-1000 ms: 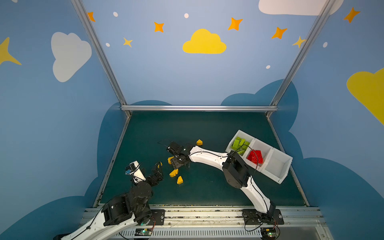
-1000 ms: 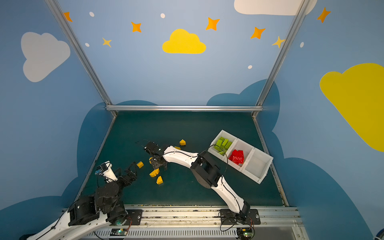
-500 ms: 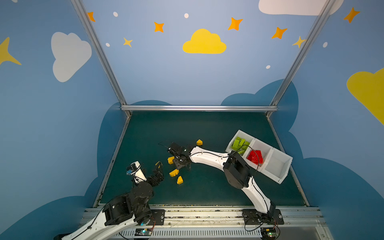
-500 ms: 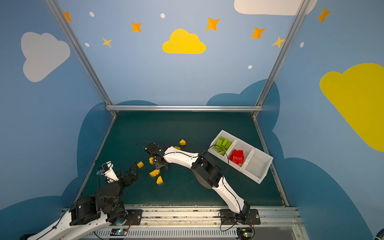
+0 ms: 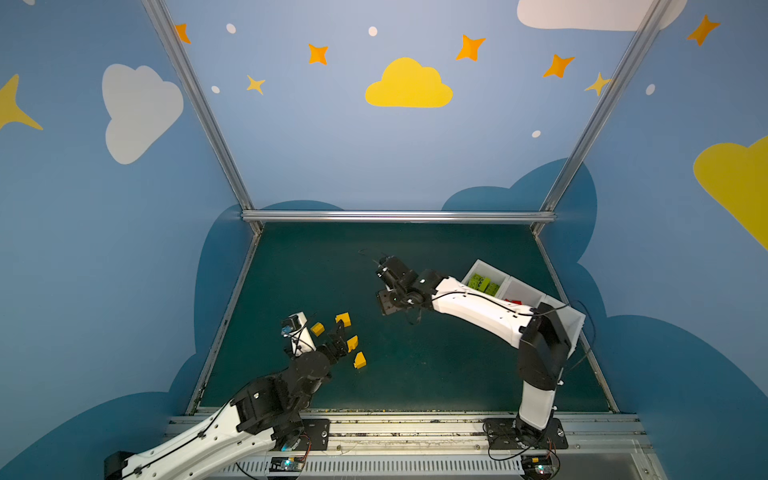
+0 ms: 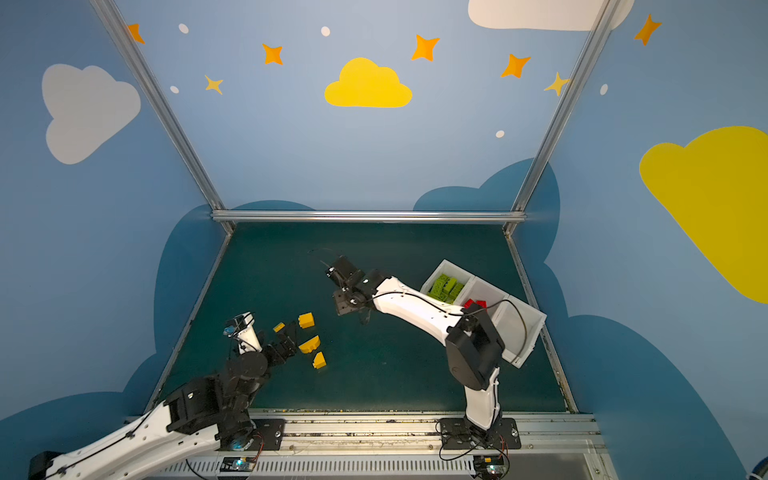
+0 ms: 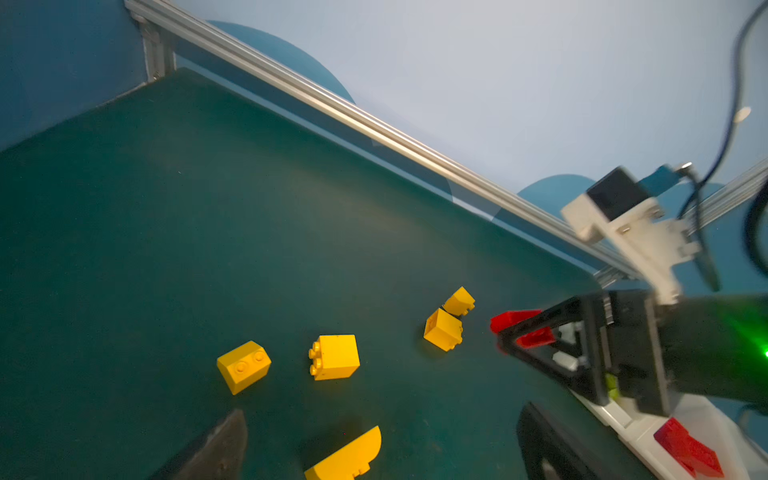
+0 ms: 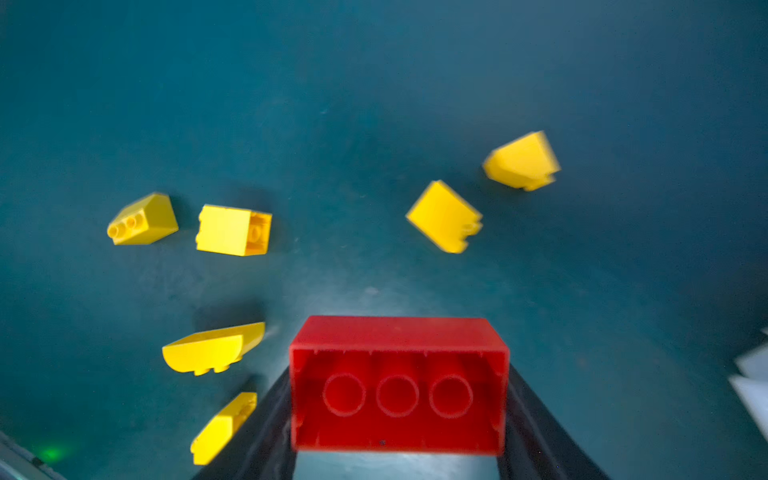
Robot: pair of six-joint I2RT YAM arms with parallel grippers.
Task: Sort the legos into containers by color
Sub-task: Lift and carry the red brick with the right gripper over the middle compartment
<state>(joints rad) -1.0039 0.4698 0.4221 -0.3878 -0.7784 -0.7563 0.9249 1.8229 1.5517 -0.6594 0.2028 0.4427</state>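
Right now my right fingers [image 8: 268, 440] are clamped on the short ends of a red brick [image 8: 399, 386], its hollow underside toward the wrist camera, held above the bench [image 8: 374, 124]; in both top views my own wrist [image 5: 399, 286] hides it. My left fingers [image 7: 216, 449] stand wide apart, low beside the yellow bricks [image 5: 343, 319] scattered on the bench, only partly in frame in the wrist view. The white bins [image 6: 532, 340] sit at the right edge: green bricks [image 6: 444, 286] in the end one, sorted red bricks [image 6: 476, 303] in the middle, half hidden behind my right arm [image 6: 415, 307].
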